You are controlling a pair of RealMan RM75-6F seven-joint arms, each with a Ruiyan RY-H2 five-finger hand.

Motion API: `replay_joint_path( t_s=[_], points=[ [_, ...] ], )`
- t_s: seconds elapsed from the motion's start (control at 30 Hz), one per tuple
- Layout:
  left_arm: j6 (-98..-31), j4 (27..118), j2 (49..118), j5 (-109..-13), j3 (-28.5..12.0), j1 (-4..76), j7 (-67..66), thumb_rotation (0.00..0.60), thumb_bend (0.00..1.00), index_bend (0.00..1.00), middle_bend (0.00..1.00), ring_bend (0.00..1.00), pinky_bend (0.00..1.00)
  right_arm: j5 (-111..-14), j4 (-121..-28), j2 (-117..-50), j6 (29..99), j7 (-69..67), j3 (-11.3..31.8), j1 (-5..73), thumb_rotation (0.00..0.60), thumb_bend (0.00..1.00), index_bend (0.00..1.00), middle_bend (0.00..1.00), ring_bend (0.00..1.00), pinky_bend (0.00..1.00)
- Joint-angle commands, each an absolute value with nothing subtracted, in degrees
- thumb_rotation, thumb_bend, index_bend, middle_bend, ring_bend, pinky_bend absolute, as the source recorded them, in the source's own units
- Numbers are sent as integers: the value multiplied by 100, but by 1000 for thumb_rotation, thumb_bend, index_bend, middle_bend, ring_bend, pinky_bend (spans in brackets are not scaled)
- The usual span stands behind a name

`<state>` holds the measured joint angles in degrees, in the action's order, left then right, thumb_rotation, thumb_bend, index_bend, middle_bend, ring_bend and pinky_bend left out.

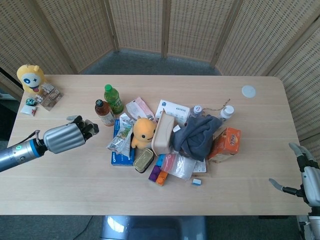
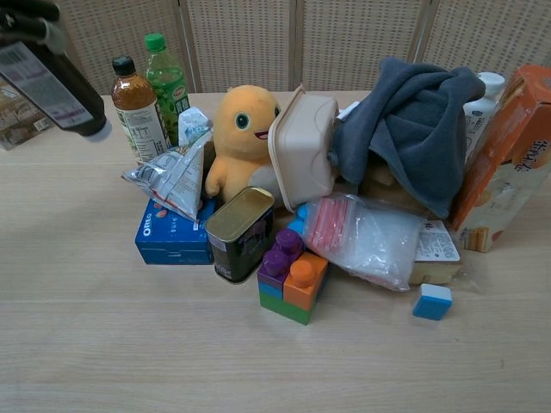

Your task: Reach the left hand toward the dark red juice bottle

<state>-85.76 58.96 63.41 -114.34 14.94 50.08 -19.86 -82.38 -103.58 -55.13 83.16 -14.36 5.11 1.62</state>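
Observation:
The dark red juice bottle [image 2: 53, 86] hangs tilted above the table at the upper left of the chest view, its white label facing the camera. My left hand [image 1: 65, 137] grips it near the top; in the chest view only the dark fingers [image 2: 30, 17] show at the frame's corner. From the head camera the hand covers the bottle. My right hand [image 1: 304, 176] stays at the table's far right edge with fingers apart, holding nothing.
A brown tea bottle [image 1: 104, 112] and a green bottle [image 1: 113, 98] stand just right of the left hand. Beyond them lies a pile: blue Oreo box [image 2: 172, 237], orange plush [image 1: 144, 131], tin can [image 2: 241, 232], grey cloth [image 1: 197, 135], orange carton [image 1: 225, 142]. A yellow plush [image 1: 30, 77] sits far left.

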Motion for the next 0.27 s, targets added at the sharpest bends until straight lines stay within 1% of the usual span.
replay_joint_path(
  t_s=[0.03,0.13,0.27],
  points=[
    [-8480,6879,5464,-11443,1229,5118,-2555,600,52,903,740,727,656,-8248,-10375,-5501,8327,-1439,507,158,523,0,0,0,0,0],
    [-8416,7252,5127,-11492,1122,5125,-2685,600,54,903,739,726,655,-8261,-10400,-5484,8345,-1439,499,150,526,0,0,0,0,0],
    [-8315,7540,4861,-11526,965,5116,-2760,600,53,903,738,726,655,-8271,-10422,-5471,8362,-1432,492,142,527,0,0,0,0,0]
  ],
)
